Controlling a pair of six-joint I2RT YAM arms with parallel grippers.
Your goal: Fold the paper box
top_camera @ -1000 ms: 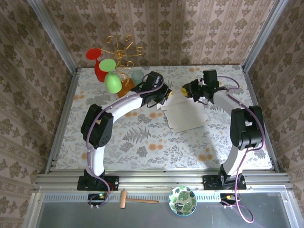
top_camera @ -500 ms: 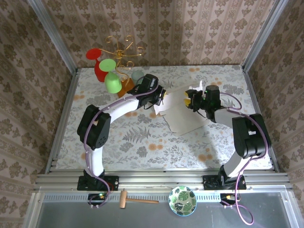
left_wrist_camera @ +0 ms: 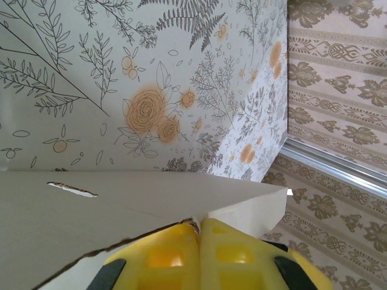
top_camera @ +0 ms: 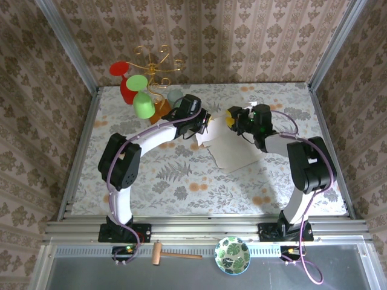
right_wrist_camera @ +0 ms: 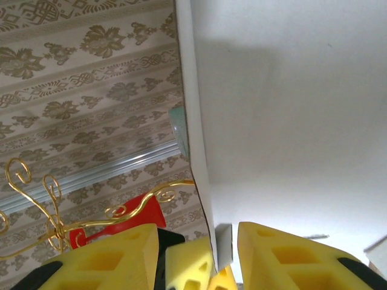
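The paper box (top_camera: 237, 151) is a pale cream cut-out sheet lying mostly flat on the floral table, its far left corner lifted. My left gripper (top_camera: 205, 125) is shut on that corner. In the left wrist view its yellow fingertips (left_wrist_camera: 199, 225) pinch the torn-looking edge of the paper box (left_wrist_camera: 121, 205). My right gripper (top_camera: 231, 116) stands just right of it, at the sheet's far edge. In the right wrist view the right gripper (right_wrist_camera: 199, 248) is open and straddles an upright flap of the paper box (right_wrist_camera: 290, 109), one wide yellow finger (right_wrist_camera: 115, 260) on either side.
A gold wire stand (top_camera: 154, 66) with red (top_camera: 124, 81) and green (top_camera: 143, 104) glasses is at the back left, close behind the left arm. A wooden mallet (top_camera: 172, 255) and a leaf-patterned bowl (top_camera: 233, 255) lie on the front ledge. Patterned walls enclose the table.
My right gripper shifted slightly and turned near the lifted flap beside the left gripper. The left gripper drew back slightly with the corner.
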